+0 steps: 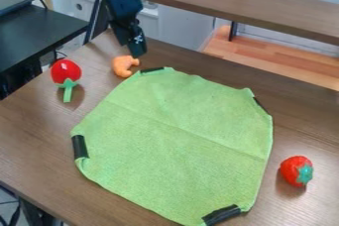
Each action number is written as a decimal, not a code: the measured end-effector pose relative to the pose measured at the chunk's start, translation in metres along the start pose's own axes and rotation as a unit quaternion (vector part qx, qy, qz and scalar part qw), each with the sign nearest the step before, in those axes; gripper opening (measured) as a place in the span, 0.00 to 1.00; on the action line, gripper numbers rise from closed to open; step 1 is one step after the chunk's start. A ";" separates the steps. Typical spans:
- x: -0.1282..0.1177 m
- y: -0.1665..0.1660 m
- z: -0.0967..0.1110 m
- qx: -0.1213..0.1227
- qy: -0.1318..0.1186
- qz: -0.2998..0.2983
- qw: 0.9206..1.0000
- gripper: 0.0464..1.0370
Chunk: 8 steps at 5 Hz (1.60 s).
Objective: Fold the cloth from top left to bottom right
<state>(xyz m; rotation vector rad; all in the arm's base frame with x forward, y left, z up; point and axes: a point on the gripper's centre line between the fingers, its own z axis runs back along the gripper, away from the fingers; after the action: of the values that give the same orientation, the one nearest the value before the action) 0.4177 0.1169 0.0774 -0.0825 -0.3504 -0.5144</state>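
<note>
End effector [138,54]: up past the cloth's top-left corner, a bit to its left in view. Honestly can't tell if it's apart or together.
Green cloth [175,143]: lying spread out on the table [36,131], corners blunted, no fold across the middle, just a faint crease running from its upper left side toward its right side.
Long axis: not much of one tbh, it's pretty much as wide as it is long.
Top-left black patch [152,70]: on the cloth's nearest corner to the end effector, just down and right of it. I'd call this the grab spot.
Bottom-right black patch [222,214]: far corner of the cloth, where I'd expect the fold to land.
Orange toy [124,65]: just left of the cloth's top-left corner. Kinda in the way, could get bumped on the way down imo.
Red toy with green stem [66,72]: well left of the cloth.
Strawberry toy [297,171]: right of the cloth, lower part, probably clear of the fold.
</note>
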 end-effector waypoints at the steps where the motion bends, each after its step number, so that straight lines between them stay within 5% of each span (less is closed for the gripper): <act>1: 0.008 0.004 -0.003 0.025 -0.013 -0.018 0.999 0.96; 4: 0.028 0.010 -0.077 0.042 0.051 -0.003 0.998 0.96; 8: 0.040 0.021 -0.093 0.093 0.044 -0.005 0.995 0.96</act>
<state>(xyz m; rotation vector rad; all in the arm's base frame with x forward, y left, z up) 0.4890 0.1012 0.0046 0.1217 -0.3119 -0.4923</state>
